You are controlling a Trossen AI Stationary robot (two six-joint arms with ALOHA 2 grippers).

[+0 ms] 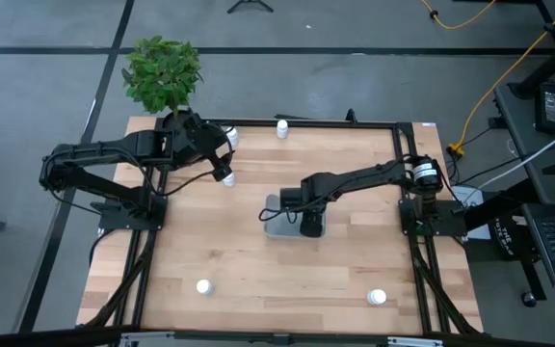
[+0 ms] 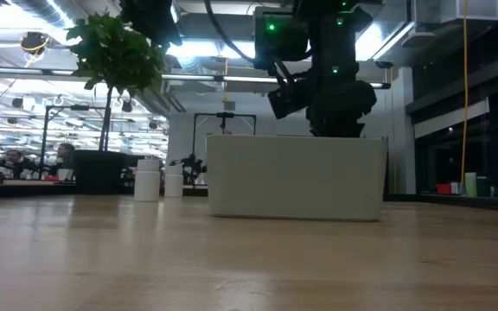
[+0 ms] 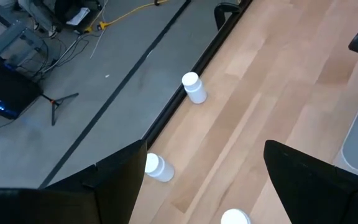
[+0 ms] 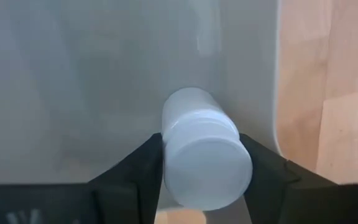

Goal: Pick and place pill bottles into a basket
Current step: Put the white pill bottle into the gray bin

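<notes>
The pale grey-blue basket [image 1: 276,218] sits mid-table; it also shows in the low view [image 2: 296,177]. My right gripper [image 1: 311,225] reaches down into it, shut on a white pill bottle [image 4: 201,155]. My left gripper [image 1: 224,162] is open above the far left of the table, over one bottle [image 1: 227,178] that shows between its fingers [image 3: 235,218]. Another bottle [image 1: 229,138] stands beside it, and a third [image 1: 282,127] by the far edge. Two more stand near the front, at the left [image 1: 203,286] and the right [image 1: 378,297]. My right gripper pinches the bottle between its two fingers [image 4: 146,165], on opposite sides of its upper body just below the cap [image 4: 169,134]. The fingers come from above, pointing down. The bottle stands upright over the basket's floor, cap up; whether its base touches the floor I cannot tell.
A green plant [image 1: 162,72] in a black pot [image 2: 100,171] stands at the far left corner, close behind my left arm. A black frame [image 1: 355,123] rims the table. Bare wood lies between the basket and the two front bottles.
</notes>
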